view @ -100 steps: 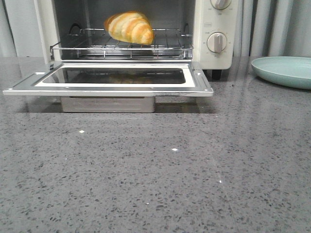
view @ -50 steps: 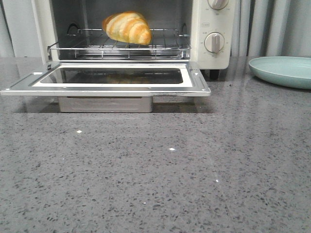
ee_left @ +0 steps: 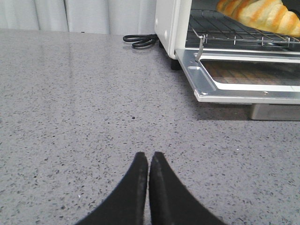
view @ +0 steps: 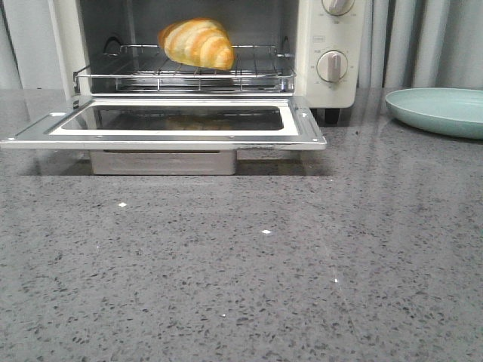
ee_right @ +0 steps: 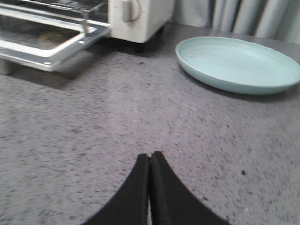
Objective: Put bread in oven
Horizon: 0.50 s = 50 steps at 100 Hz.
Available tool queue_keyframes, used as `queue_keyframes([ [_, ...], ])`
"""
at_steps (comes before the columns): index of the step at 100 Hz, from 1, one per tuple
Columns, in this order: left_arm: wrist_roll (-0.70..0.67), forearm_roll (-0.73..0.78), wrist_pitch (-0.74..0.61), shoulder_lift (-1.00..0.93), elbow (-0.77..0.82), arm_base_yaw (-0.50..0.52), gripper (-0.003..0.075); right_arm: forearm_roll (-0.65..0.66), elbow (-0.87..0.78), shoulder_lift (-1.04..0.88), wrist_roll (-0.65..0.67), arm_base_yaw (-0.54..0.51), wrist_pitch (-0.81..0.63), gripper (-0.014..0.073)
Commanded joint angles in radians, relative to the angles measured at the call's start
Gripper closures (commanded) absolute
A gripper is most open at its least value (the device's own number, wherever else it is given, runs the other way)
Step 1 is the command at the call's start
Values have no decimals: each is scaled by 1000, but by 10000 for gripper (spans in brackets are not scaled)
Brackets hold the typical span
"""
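Note:
The golden striped bread (view: 198, 43) lies on the wire rack (view: 185, 69) inside the cream-white oven (view: 326, 56), whose glass door (view: 170, 122) hangs open and flat. The bread also shows in the left wrist view (ee_left: 260, 14). My left gripper (ee_left: 149, 154) is shut and empty over the bare counter, short of the oven's left corner. My right gripper (ee_right: 151, 155) is shut and empty over the counter, between the oven (ee_right: 140, 16) and the plate. Neither gripper shows in the front view.
A pale green plate (view: 441, 109) sits to the right of the oven, also in the right wrist view (ee_right: 239, 63). A black cable (ee_left: 140, 41) lies beside the oven's left side. Grey curtains hang behind. The counter is grey speckled stone (view: 241, 264).
The front view shifted slightly, so the oven and plate sit a little further left than a second ago. The bread stays on the rack.

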<state>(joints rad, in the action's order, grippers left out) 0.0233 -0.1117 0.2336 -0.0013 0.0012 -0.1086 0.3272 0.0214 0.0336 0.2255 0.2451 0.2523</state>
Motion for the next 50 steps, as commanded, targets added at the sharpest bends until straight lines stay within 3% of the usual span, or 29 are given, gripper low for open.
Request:
queue_keyframes([
  [1, -10, -11, -63, -29, 21, 5, 741, -25, -54, 17, -24, -105, -237, 650],
  [13, -10, -11, -63, -29, 21, 5, 741, -40, -54, 17, -40, -185, -203, 650],
  [22, -10, -11, -63, -29, 21, 5, 741, -129, -57, 17, -86, -225, -146, 650],
  [31, -10, -11, -63, -29, 21, 5, 741, -218, -57, 17, -183, -244, -72, 650],
  [50, -10, -11, -63, -29, 21, 5, 741, -222, -57, 17, -243, -248, 51, 650],
])
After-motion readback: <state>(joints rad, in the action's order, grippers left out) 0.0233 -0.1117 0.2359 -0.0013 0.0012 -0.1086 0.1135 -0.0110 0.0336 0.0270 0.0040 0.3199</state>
